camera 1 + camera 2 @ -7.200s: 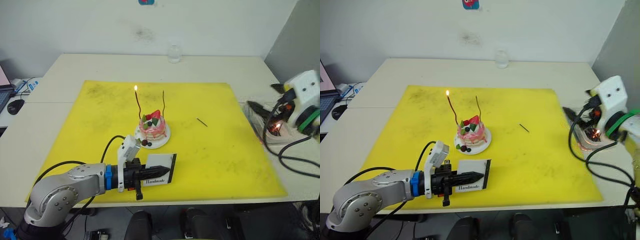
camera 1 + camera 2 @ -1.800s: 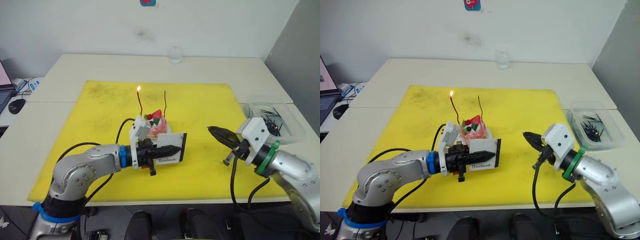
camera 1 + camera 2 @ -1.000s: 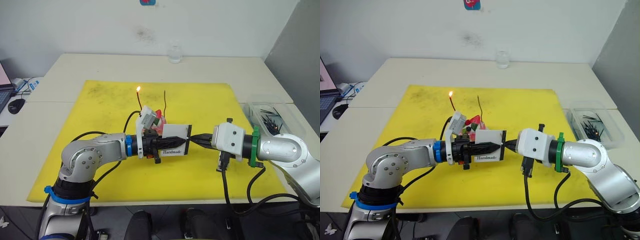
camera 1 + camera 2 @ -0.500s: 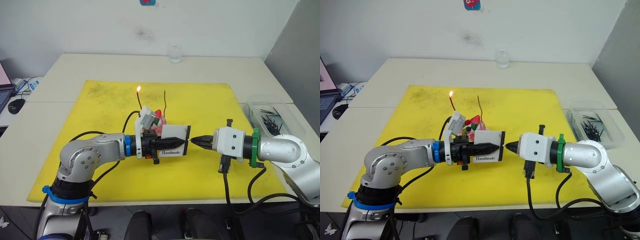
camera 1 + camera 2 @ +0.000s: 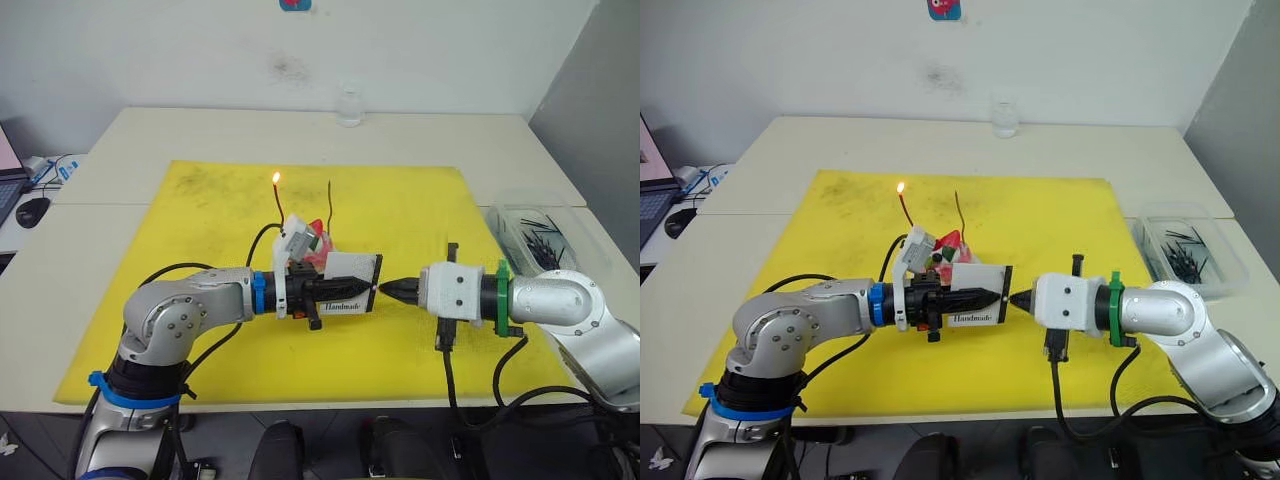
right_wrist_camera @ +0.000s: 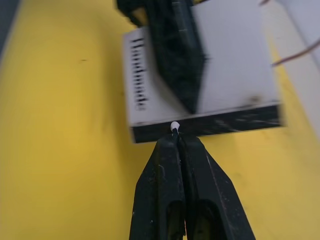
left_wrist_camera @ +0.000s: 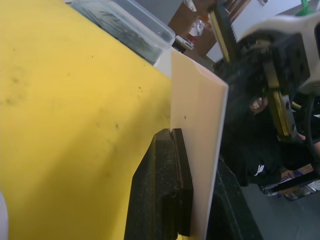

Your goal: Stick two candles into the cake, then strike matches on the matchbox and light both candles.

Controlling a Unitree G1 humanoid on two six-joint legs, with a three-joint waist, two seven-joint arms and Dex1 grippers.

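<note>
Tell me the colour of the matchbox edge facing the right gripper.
Black: the striking strip along the white matchbox, clearest in the right wrist view.

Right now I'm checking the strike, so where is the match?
The match is pinched in the right hand, its tip at the matchbox's black strip, near the cake.

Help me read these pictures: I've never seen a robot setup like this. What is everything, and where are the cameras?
This is a two-armed humanoid robot. Two pictures come from cameras on its head, looking down at a table with a yellow mat. Two come from cameras on its wrists, looking along the black fingers. The left gripper holds the matchbox in the air. The right gripper pinches a match, its pale head at the box's black strip. Behind them stands the cake with two candles, one lit, one unlit. A clear tub of matches sits at the right.
</note>
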